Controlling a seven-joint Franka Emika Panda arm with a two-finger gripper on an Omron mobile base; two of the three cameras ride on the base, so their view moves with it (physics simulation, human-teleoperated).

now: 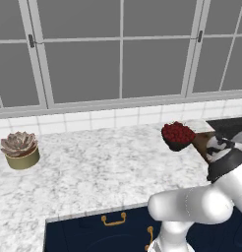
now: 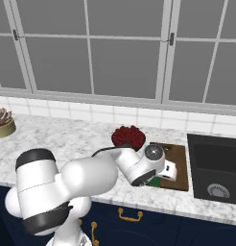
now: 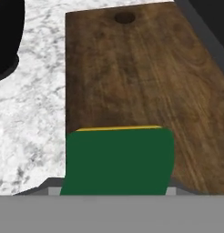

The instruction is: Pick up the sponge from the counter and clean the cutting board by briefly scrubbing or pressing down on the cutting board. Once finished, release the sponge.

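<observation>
Sponge [image 3: 118,160] green side up, clenched in gripper [image 2: 164,177], over near end of cutting board [image 3: 132,77]; fruit bowl [image 2: 128,137] just left on counter [image 1: 103,167]

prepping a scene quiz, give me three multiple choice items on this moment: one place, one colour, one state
1. Where is the sponge?
A. over the cutting board
B. beside the potted succulent
C. in the sink

2. What colour is the sponge's top?
A. blue
B. dark green
C. pink

3. What state is the gripper in?
A. wide open, empty
B. shut on the sponge
C. gripping the bowl

A: hand view shows the sponge above brown wood.
B: green layer over a yellow edge.
B: the sponge sits between the fingers.
</observation>
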